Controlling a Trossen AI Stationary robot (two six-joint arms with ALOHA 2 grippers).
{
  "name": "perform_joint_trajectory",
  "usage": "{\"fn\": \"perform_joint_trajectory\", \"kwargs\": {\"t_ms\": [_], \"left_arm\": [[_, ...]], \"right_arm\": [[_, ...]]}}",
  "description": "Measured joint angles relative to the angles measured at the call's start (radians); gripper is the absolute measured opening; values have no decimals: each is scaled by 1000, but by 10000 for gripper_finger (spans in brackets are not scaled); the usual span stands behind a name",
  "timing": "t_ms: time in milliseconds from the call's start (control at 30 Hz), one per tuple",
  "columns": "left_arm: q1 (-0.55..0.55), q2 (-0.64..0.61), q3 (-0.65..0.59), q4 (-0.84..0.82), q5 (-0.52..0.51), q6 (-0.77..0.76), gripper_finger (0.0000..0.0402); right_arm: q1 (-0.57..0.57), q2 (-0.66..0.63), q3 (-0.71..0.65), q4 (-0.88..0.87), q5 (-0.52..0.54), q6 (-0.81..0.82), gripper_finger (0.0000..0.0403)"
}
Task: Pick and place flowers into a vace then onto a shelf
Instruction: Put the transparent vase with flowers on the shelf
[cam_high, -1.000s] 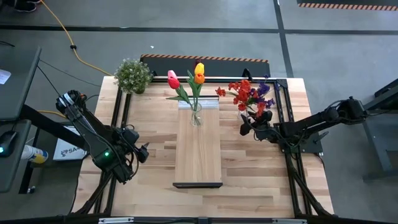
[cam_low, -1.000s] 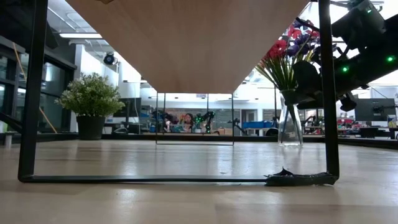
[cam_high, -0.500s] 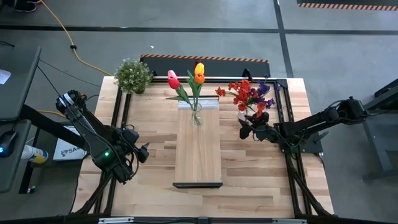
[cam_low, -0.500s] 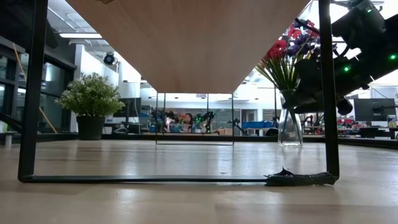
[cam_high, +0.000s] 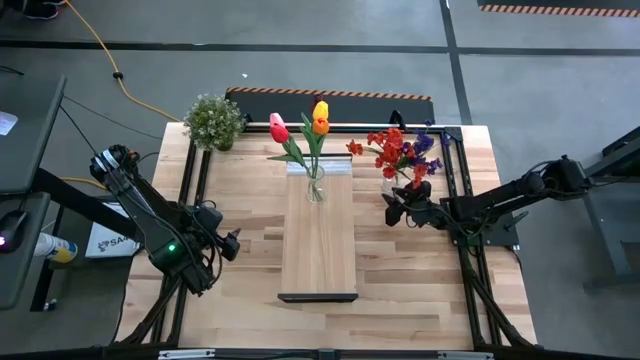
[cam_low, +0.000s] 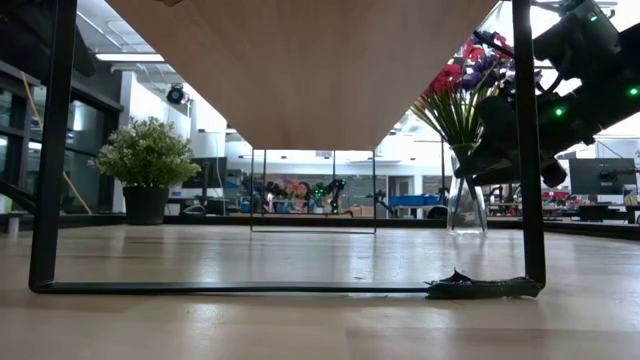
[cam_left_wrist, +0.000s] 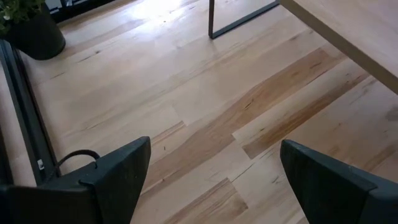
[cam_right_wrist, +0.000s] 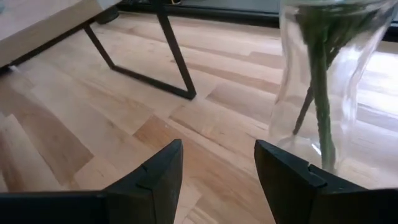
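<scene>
High view shows our right pincer (cam_high: 392, 207) low over the surface (cam_high: 240, 270), just beside the glass vase (cam_high: 402, 186) that carries the red and purple sprays (cam_high: 398, 150), to the right of the shelf (cam_high: 318, 235). A second vase (cam_high: 315, 187) with the tulips (cam_high: 305, 127) already stands on the shelf's far end. In the right wrist view our fingers (cam_right_wrist: 155, 174) are spread apart with nothing between them, and the vase (cam_right_wrist: 326, 81) sits off to one side of the gap, not centred in it.

We judge the step in hand to be grasping this vase. To do it well we should line the gap up on the glass body, close low and gently since glass is slippery, and keep it upright so the top-heavy stems do not tip it.

Our left pincer (cam_high: 225, 245) waits, released, over the surface left of the shelf.
</scene>
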Motion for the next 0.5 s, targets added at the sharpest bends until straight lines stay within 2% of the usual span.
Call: {"fn": "perform_joint_trajectory", "kwargs": {"t_ms": [300,500], "left_arm": [[0,0,0,0,0,0,391],[0,0,0,-1,1,5,392]], "right_arm": [[0,0,0,-11,-116,0,194],[0,0,0,-11,-165,4,250]]}}
